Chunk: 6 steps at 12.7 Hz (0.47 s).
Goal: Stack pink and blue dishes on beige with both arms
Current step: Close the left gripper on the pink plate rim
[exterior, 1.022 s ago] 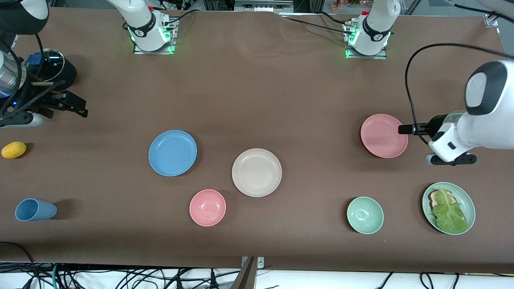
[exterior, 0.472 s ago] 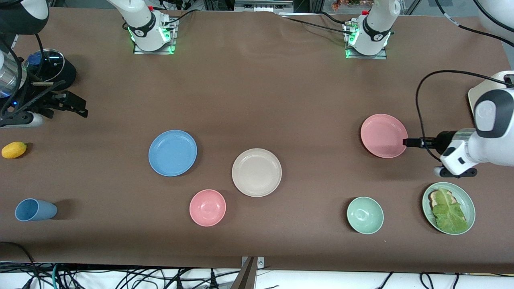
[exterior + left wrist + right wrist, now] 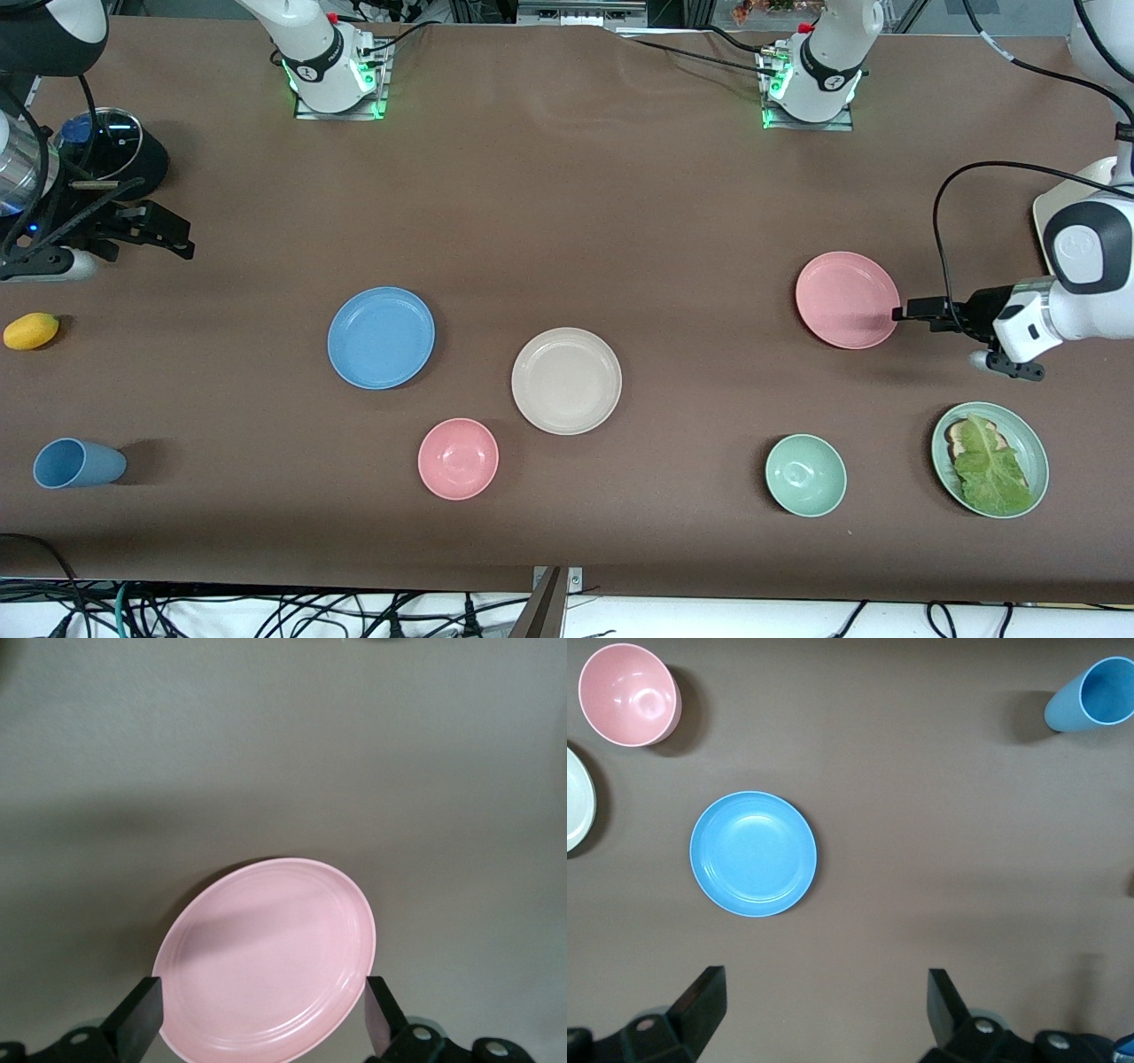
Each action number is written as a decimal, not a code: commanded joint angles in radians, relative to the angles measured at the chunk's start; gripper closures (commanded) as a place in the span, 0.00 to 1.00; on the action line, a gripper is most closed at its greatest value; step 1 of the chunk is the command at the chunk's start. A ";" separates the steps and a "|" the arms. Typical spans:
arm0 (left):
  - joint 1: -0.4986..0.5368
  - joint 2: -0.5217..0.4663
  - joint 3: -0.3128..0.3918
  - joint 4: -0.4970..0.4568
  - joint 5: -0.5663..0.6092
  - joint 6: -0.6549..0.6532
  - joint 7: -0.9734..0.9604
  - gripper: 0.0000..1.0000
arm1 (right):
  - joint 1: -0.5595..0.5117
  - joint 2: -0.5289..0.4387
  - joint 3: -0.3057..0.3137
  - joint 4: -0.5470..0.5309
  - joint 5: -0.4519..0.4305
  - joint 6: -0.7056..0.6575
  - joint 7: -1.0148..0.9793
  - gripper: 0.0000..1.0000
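The pink plate (image 3: 847, 299) lies flat toward the left arm's end of the table, and my left gripper (image 3: 904, 314) is near it, still well above the table, with fingers apart — in the wrist view they straddle the edge. I judge I should slide one finger under the low rim and pinch there, since the plate looks smooth, thin and shallow. The blue plate (image 3: 381, 338) and beige plate (image 3: 566, 381) rest near mid-table, apart. My right gripper (image 3: 168, 241) waits, open, over its own end of the table.
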 commanded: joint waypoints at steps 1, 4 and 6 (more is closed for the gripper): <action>0.009 -0.079 0.010 -0.140 -0.055 0.085 0.105 0.00 | -0.003 -0.014 0.004 -0.012 0.015 0.009 0.005 0.00; 0.069 -0.041 0.010 -0.172 -0.106 0.124 0.239 0.00 | -0.003 -0.014 0.004 -0.012 0.015 0.007 0.005 0.00; 0.104 -0.002 0.010 -0.172 -0.132 0.126 0.297 0.00 | -0.003 -0.014 0.004 -0.012 0.015 0.004 0.005 0.00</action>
